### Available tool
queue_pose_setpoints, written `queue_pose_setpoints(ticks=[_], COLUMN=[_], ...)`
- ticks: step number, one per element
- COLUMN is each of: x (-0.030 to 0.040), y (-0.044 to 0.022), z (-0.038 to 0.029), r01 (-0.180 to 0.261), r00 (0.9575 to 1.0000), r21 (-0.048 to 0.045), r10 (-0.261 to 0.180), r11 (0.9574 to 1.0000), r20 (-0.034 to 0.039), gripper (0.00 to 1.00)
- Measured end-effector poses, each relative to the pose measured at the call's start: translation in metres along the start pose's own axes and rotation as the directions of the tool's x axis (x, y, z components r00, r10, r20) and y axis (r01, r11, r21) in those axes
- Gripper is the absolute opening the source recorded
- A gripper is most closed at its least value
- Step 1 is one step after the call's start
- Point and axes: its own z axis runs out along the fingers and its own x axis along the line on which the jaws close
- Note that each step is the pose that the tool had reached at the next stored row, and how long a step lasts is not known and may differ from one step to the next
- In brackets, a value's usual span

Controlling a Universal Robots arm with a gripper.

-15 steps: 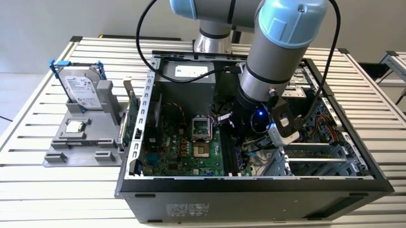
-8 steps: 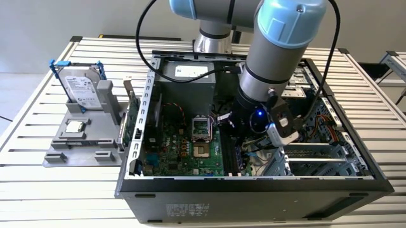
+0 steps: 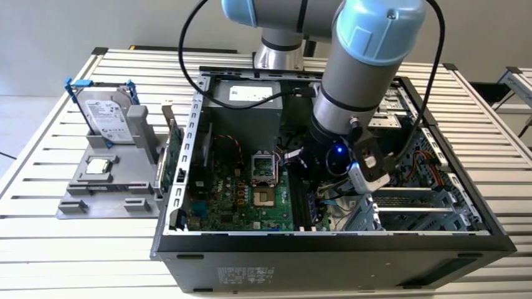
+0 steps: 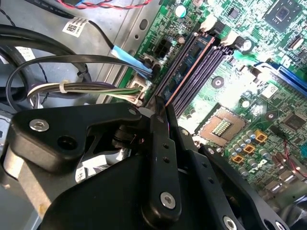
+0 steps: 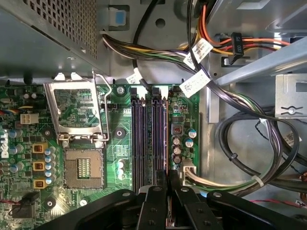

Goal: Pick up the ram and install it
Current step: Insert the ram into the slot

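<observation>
Your gripper low over the motherboard, fingers nearly closed on the ram, which runs out ahead of the fingertips, edge-on in the outermost slot.

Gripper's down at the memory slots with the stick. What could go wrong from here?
1. The gripper appears to grip the long, narrow dark blue-green ram stick near one end only, so pressing there might seat it unevenly in its black slot.
2. Small upright cylindrical capacitors and a white cable connector stand right beside that slot, and the fingers might knock them.
</observation>
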Motion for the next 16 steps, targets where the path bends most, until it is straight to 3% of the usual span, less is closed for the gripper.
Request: queue_pose_setpoints(ticks=[9,10,16], x=[0.0000,0.0000,0.0000], y=[0.0000,0.0000,0.0000], z=[0.0014,0.0015,0.0019], r01=[-0.001,-0.001,-0.001], r00=[1.0000,1.0000,1.0000], r21=[0.0001,0.0000,0.0000], r10=[0.001,0.001,0.001], r11=[1.0000,1.0000,1.0000], r20=[0.0000,0.0000,0.0000], gripper=[0.00,1.00,1.00])
